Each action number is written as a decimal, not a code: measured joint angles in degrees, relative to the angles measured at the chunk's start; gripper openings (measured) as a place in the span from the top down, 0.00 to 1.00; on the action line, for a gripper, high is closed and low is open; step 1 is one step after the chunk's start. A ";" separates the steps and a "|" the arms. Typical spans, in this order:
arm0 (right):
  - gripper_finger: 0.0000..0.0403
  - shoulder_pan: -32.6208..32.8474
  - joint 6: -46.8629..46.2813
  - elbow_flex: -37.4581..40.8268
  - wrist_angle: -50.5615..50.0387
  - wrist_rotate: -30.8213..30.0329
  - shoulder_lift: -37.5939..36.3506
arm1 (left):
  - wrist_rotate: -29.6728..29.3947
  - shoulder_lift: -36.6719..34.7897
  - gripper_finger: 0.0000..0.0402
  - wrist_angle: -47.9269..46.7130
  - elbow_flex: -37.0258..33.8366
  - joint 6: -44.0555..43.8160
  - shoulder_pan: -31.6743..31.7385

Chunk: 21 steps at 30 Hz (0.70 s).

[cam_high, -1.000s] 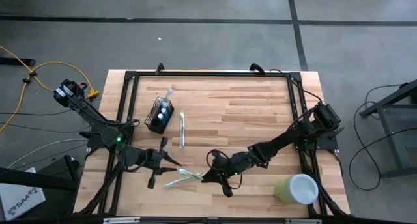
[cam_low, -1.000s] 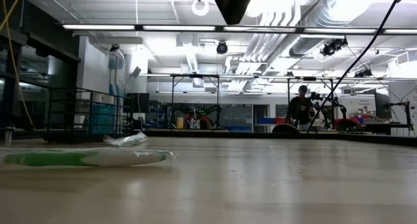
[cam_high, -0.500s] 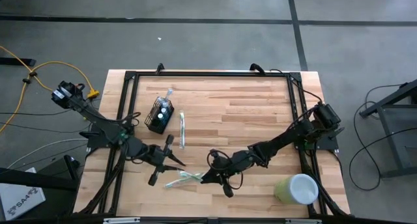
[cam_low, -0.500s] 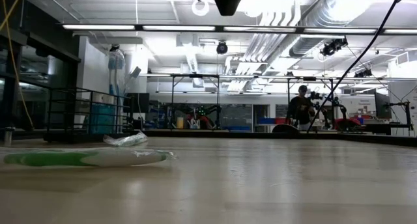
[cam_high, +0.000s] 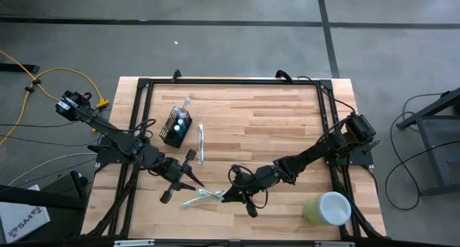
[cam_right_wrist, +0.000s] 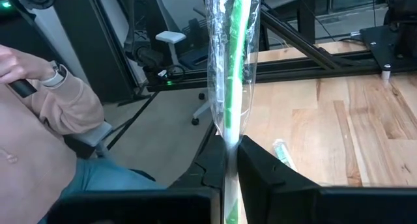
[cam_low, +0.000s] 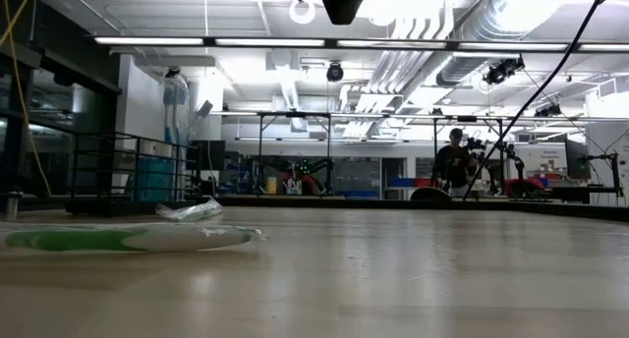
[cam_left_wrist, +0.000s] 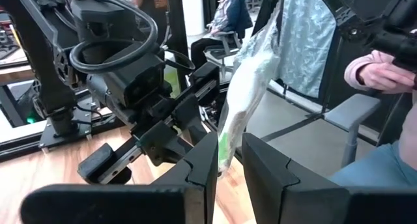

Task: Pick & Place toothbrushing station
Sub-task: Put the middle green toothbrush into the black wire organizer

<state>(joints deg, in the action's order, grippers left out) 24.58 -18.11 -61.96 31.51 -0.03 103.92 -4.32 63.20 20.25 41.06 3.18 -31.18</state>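
The black wire-mesh holder stands on its base at the table's far left with small things in it. A white toothbrush lies flat beside it. A green toothbrush in a clear wrapper lies near the front edge; it also shows in the low view. My right gripper is shut on another wrapped toothbrush, held above that one. My left gripper points toward the table's right, just left of the wrapper. Its fingers stand a narrow gap apart, with the wrapper in line with that gap. My right gripper pinches the wrapped toothbrush between its two fingers, at the wrapper's right end. The fingers come level from the table's right and lie along it. The rest of the wrapper sticks out past the fingertips toward the table's left, well above the table.
A pale green cup with a white inside stands at the front right corner. A black frame runs around the table's edges. A person's sleeve and hand show beyond the table in the wrist views. Bare wood lies at the centre and far right.
My left gripper has turned a little, still close to the wrapped toothbrush and my right gripper. The wrapped toothbrush has stayed where it was.
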 joint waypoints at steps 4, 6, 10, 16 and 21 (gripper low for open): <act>0.97 -0.20 -0.02 0.01 -0.03 -0.28 0.00 | 0.08 0.48 0.84 -0.07 0.00 -0.19 -0.03; 0.97 -0.53 -0.38 0.01 -0.11 0.05 0.02 | 0.93 1.12 0.84 0.21 0.00 -0.46 -0.13; 0.97 -1.45 -1.21 0.01 -0.89 0.66 0.44 | 2.87 3.05 0.84 0.88 0.00 -0.59 -0.07; 0.97 -1.89 -1.95 0.01 -1.22 1.94 0.44 | 2.58 4.31 0.84 1.39 0.00 -0.65 0.04; 0.97 -0.53 -3.19 0.01 -1.38 1.36 0.44 | 1.03 4.31 0.84 0.31 0.00 -1.02 0.04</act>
<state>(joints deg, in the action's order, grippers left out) 24.05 -21.30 -61.95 30.13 1.32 104.36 -3.28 67.51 20.56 41.06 2.16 -31.14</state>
